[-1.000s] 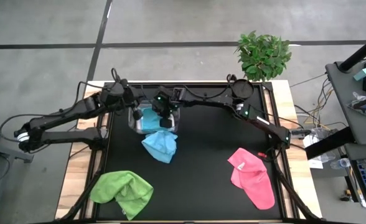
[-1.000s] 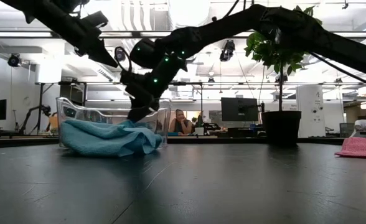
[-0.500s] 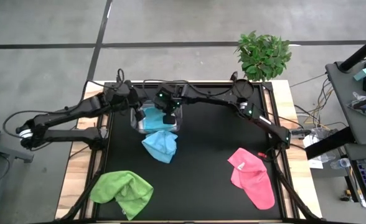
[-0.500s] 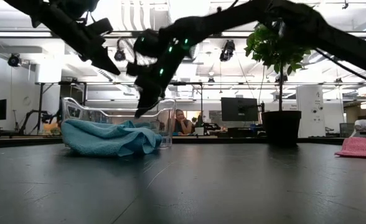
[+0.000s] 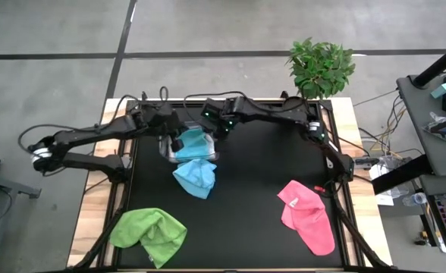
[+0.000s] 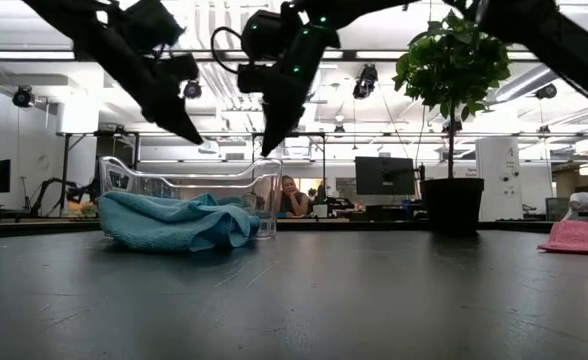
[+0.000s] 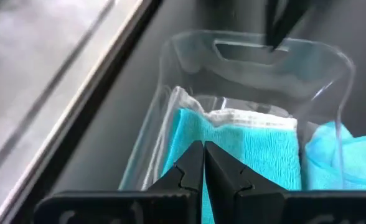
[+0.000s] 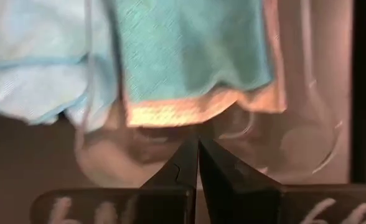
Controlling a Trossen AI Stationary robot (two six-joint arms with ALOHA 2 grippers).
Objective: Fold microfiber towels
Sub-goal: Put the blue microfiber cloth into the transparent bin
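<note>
A clear plastic tub (image 5: 186, 144) stands at the far left of the black tabletop (image 5: 253, 174). Inside it lies a folded light blue towel (image 5: 191, 141), flat, with a pale grey-white edge of another cloth showing beside it in the left wrist view (image 7: 245, 116). A second light blue towel (image 5: 195, 177) lies crumpled on the tabletop, touching the tub's near wall and spreading toward the near edge; in the low view it heaps up against the front of the tub (image 6: 174, 222).

The lime green towel (image 5: 149, 233) lies bunched at the near left corner, its long axis running roughly left to right. The pink towel (image 5: 306, 214) lies at the near right, its long axis slanting from the tabletop's middle out toward the near right corner. Both are well apart from the tub and from each other.

The left claw (image 5: 171, 127) hangs above the tub's far left rim, its fingers pressed together and empty. The right claw (image 5: 221, 130) hangs just beside the tub's far right corner, also above it, fingers together and holding nothing. In the low view both claws point down, clear of the tub's rim.

A potted plant (image 5: 321, 67) stands at the far right corner of the tabletop, well apart from the towels. In the low view a person (image 6: 292, 196) sits in the room behind the tub.
</note>
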